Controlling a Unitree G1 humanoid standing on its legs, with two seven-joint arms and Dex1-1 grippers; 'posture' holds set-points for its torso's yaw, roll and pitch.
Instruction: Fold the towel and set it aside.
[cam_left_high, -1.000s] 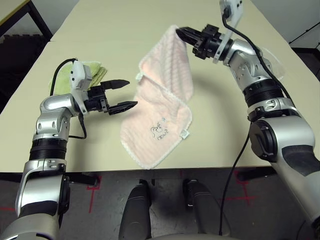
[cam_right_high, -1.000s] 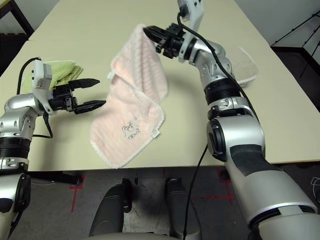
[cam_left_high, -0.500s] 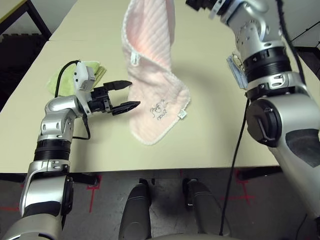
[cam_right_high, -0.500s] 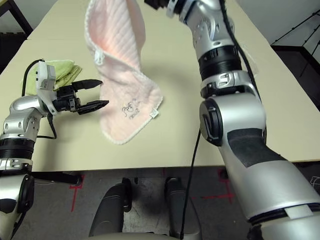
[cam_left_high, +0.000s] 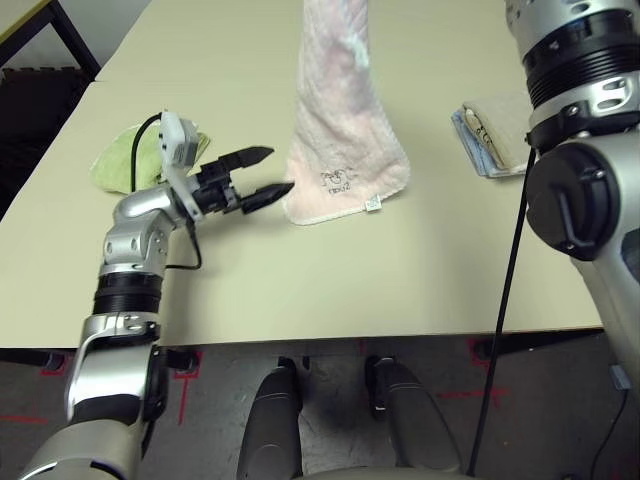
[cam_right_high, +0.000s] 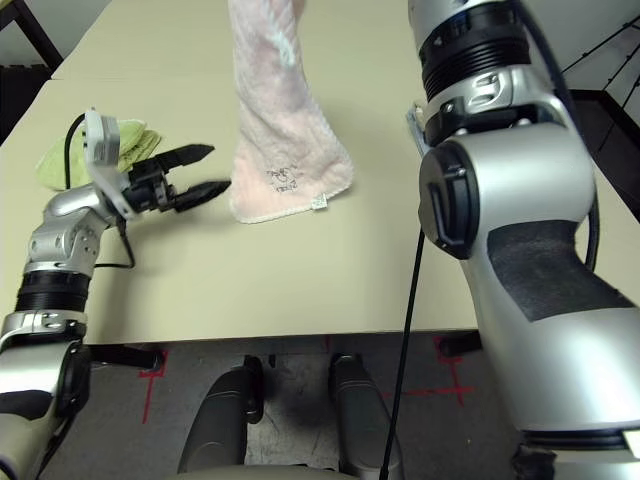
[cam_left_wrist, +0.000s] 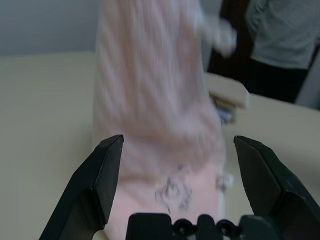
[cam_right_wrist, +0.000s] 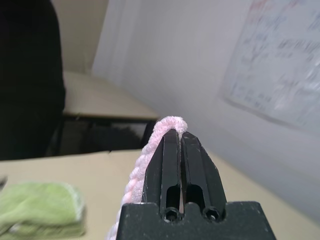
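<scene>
No legible txt; towel (cam_left_high: 345, 150) print too small.

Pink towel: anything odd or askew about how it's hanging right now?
Nothing looks damaged. The pink towel hangs bunched into a narrow drape from the right gripper, which is shut on one corner, so it is not spread flat. Its lower edge rests on the table. The left gripper is open beside that edge.

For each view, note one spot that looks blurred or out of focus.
Left wrist view: the hanging towel is smeared, its drawing soft. Right wrist view: the green towel and whiteboard are out of focus. Eye views: mostly sharp.
</scene>
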